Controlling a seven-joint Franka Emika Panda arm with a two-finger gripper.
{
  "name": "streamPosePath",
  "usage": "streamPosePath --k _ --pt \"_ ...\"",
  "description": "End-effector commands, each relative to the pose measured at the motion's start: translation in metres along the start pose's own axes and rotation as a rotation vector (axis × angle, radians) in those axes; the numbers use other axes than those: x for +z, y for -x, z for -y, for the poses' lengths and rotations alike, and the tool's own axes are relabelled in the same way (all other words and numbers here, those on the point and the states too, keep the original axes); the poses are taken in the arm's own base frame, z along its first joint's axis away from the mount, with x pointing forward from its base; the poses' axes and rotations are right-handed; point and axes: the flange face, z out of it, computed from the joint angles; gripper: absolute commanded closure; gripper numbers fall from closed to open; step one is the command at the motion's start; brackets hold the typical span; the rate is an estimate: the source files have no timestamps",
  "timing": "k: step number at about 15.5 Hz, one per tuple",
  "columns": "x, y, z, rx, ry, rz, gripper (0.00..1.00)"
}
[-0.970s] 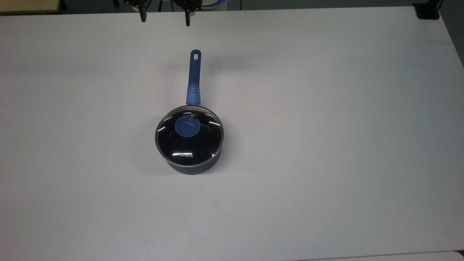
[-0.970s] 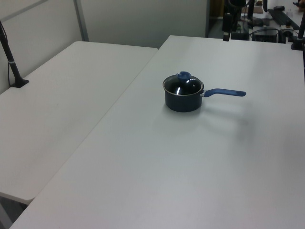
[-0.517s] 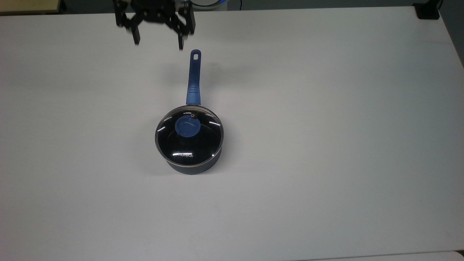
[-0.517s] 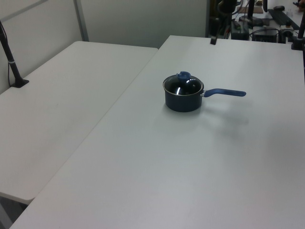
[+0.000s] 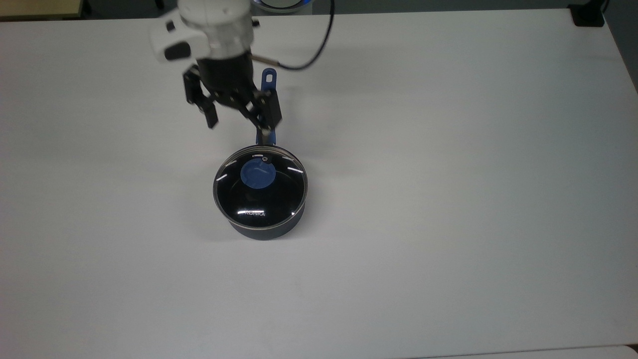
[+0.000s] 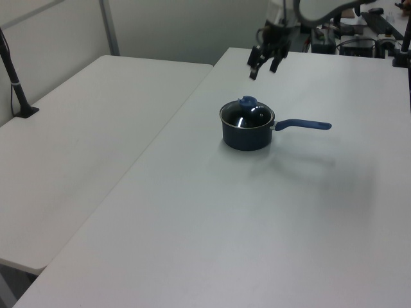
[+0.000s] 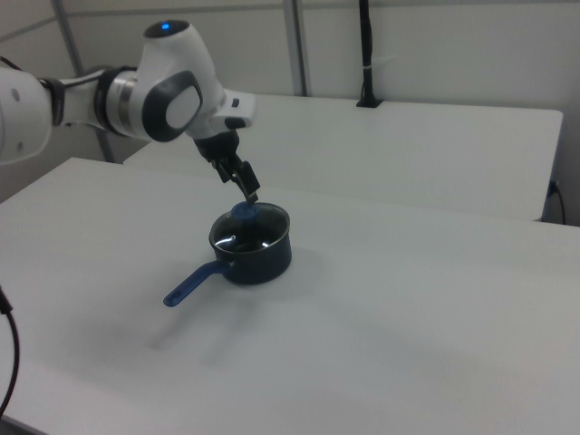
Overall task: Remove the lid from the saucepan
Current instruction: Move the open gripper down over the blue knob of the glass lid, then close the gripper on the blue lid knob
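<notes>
The saucepan [image 5: 267,231] [image 6: 244,136] [image 7: 269,259] stands on the white table [image 5: 448,199], its blue handle [image 5: 267,127] pointing to the top view's top. The glass lid [image 5: 263,200] [image 6: 247,115] [image 7: 245,236] with its blue knob [image 5: 258,175] [image 6: 248,101] rests on the pan. My gripper [image 5: 240,124] [image 6: 263,68] [image 7: 239,184] hangs open in the air above the handle's root, a little beyond the lid's rim and higher than the knob. Nothing is between its fingers.
A black cable [image 5: 311,55] trails from the arm toward the top view's top edge. A black block [image 5: 588,15] sits at the table's far corner. A second white table [image 6: 83,128] adjoins on the left view's left, with a black post [image 6: 16,83].
The gripper has come down from the top view's top edge toward the pan, over the handle, and stays open. Pan and lid have not moved.
</notes>
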Motion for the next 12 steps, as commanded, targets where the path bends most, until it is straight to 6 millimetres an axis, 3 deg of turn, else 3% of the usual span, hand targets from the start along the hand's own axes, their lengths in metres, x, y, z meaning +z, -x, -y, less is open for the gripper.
streamPosePath --k 1,4,9,12 --pt "0.032 -0.004 0.024 0.051 -0.020 -0.022 0.00" --pt "0.063 0.004 0.037 0.030 0.043 -0.013 0.00" --pt "0.079 -0.003 0.042 0.084 0.078 -0.089 0.00" --pt "0.082 -0.001 0.046 0.064 0.091 -0.094 0.14"
